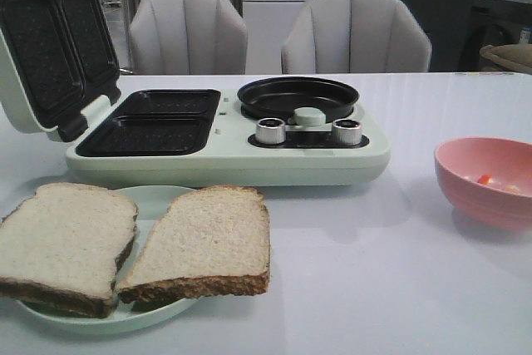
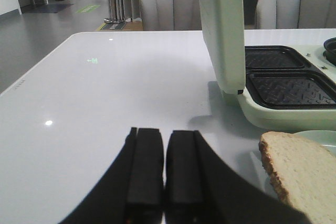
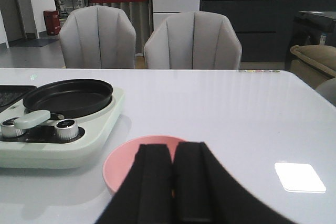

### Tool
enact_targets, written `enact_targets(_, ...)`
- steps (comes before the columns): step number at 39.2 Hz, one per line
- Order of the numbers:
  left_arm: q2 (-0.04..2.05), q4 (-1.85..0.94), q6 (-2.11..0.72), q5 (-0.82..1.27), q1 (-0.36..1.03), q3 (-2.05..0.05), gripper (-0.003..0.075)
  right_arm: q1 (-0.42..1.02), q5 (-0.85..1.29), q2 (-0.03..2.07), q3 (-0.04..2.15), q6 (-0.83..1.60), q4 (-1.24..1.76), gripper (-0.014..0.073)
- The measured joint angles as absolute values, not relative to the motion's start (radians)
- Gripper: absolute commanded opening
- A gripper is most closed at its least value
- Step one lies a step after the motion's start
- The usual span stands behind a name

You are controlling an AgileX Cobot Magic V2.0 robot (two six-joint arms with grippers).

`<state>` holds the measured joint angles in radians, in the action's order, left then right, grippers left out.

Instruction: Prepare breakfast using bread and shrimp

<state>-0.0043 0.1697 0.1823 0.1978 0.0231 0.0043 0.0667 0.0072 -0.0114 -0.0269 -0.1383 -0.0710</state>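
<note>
Two slices of bread lay side by side, edges nearly touching, on a pale green plate at the front left corner of the counter. The shrimp, small orange-pink bits, sat inside a pink bowl toward the right edge of the counter, well apart from the bread. Between and behind them stood a pale green breakfast maker, its lid raised at the left over two empty dark grill wells, with a round black pan and two silver knobs on its right half. The counter was glossy white and carried soft reflections of the appliance and bowl, plus a bright patch of light near its right side. The left claw hung low over the counter beside the plate, its black pads slightly parted with nothing between them. The right claw hovered just above the near rim of the pink bowl, likewise slightly open and empty. Beyond the far edge stood two grey upholstered chairs, then a white cabinet and a dark sideboard, with a grey floor running off to the left.
</note>
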Motion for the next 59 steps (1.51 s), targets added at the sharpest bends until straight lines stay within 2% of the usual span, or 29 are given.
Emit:
enact_targets(34,-0.004,0.171,0.182,0.184,0.023,0.004,0.0114,0.067,0.007,-0.011,-0.027,-0.138,-0.071,0.0139)
enact_targets(42,-0.004,0.174,0.182,0.033,0.023,0.004,0.0114,0.067,0.007,-0.011,-0.027,-0.138,-0.071,0.0139)
enact_targets(51,-0.004,0.174,0.182,-0.256,0.023,0.003,0.0114,0.067,0.007,-0.011,-0.027,-0.138,-0.071,0.0139)
enact_targets(59,0.02,0.174,0.182,-0.106,0.023,-0.158,0.0114,0.067,0.007,-0.011,-0.027,-0.138,-0.071,0.0139)
